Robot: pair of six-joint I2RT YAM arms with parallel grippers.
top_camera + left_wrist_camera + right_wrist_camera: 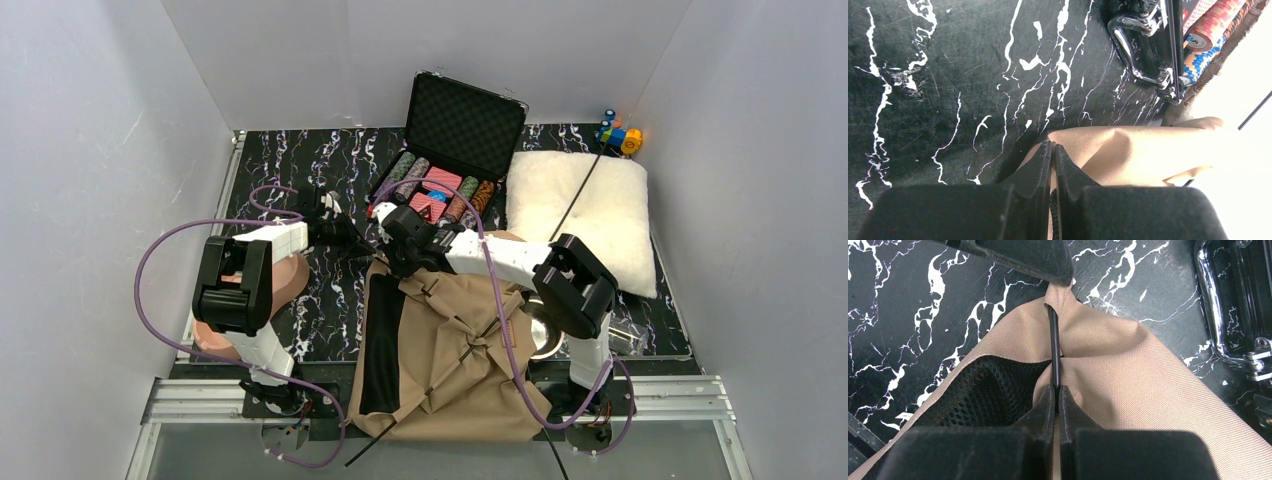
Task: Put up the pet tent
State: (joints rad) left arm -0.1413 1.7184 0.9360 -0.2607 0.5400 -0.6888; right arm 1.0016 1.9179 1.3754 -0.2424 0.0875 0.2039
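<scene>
right gripper (1058,388) is clamped tight on a thin black pole (1053,347) that runs into the sleeve at one corner of the pet tent (450,345), while the left gripper (1053,146), fingers pressed together, pinches the tip of that same tan corner. the tent lies collapsed and crumpled on the black marbled table (320,300) between the arm bases, near the open poker chip case (465,125) and the white cushion (590,210).

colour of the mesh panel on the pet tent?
Black. The mesh panel sits in the tan canvas pet tent; clearest in the right wrist view.
</scene>
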